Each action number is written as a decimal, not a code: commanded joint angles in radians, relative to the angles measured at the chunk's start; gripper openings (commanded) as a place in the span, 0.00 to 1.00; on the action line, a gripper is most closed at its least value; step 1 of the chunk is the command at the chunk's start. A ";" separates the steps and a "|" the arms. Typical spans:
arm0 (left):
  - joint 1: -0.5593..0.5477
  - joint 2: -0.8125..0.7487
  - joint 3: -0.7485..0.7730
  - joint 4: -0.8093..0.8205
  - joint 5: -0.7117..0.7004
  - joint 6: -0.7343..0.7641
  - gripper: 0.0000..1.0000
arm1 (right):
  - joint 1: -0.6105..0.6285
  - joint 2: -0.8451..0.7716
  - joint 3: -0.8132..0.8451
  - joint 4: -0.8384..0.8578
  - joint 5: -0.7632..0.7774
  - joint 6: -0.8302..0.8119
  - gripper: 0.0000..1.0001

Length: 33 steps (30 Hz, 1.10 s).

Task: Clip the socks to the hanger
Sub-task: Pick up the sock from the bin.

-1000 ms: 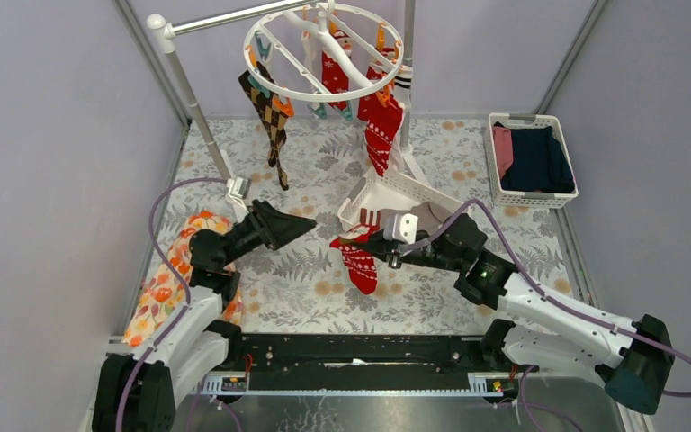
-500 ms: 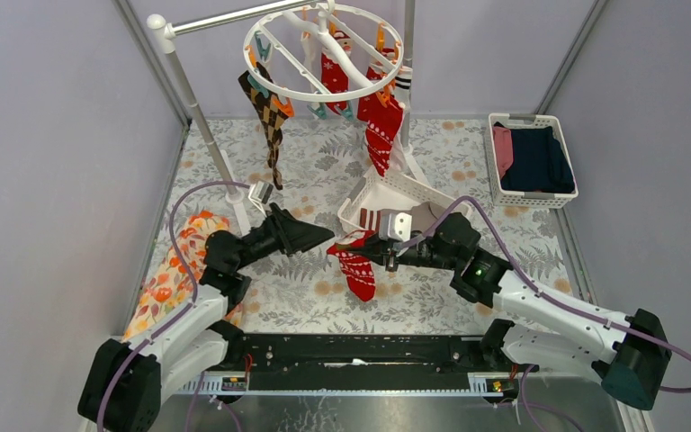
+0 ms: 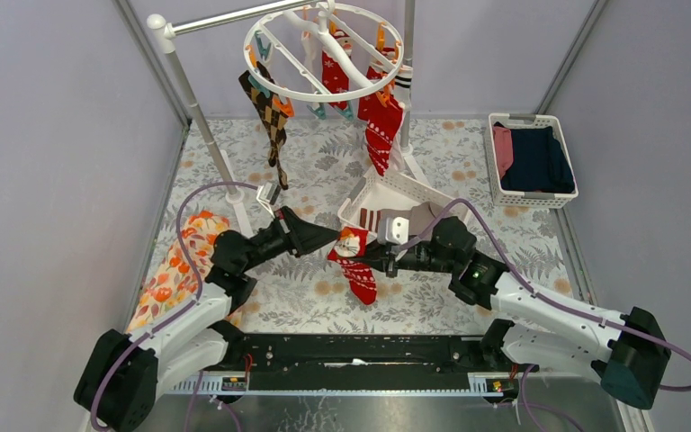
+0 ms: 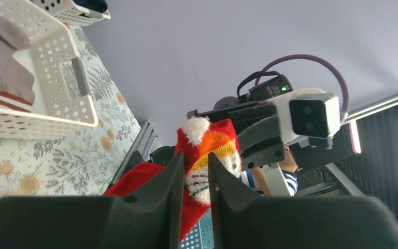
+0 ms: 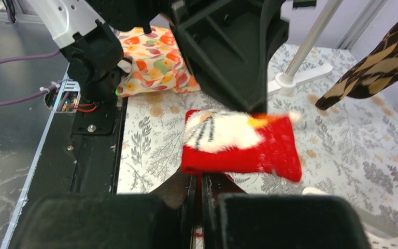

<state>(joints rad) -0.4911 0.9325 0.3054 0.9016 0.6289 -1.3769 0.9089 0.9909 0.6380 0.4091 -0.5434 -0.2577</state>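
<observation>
A red-and-white Christmas sock [image 3: 358, 267] hangs between my two grippers above the floral table. My right gripper [image 3: 371, 251] is shut on its red edge [image 5: 238, 155], the jaws pinched tight on the fabric. My left gripper [image 3: 335, 238] has its fingers closed on the sock's white-and-orange cuff [image 4: 212, 148], which fills the narrow gap between them. The round white hanger [image 3: 324, 95] hangs at the back with an argyle sock [image 3: 273, 121] and red Christmas socks [image 3: 382, 126] clipped to it. Taupe and white striped socks [image 3: 418, 216] lie in a tilted white basket [image 3: 387, 191].
An orange floral cloth [image 3: 175, 265] lies at the left by my left arm. A white basket [image 3: 533, 199] with navy and pink clothes stands at the back right. The grey pole [image 3: 200, 121] and its foot stand behind my left gripper.
My left arm has reached right to the sock, and its wide-open jaws have closed on the cuff. My right gripper has kept its hold and sunk slightly.
</observation>
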 commanded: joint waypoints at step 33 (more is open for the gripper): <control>-0.036 -0.069 -0.003 0.125 -0.075 0.303 0.00 | 0.005 -0.012 -0.105 0.240 0.054 0.265 0.59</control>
<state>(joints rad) -0.5171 0.9054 0.3119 1.0412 0.6102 -1.1309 0.9089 0.9657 0.5381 0.5167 -0.4576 -0.0650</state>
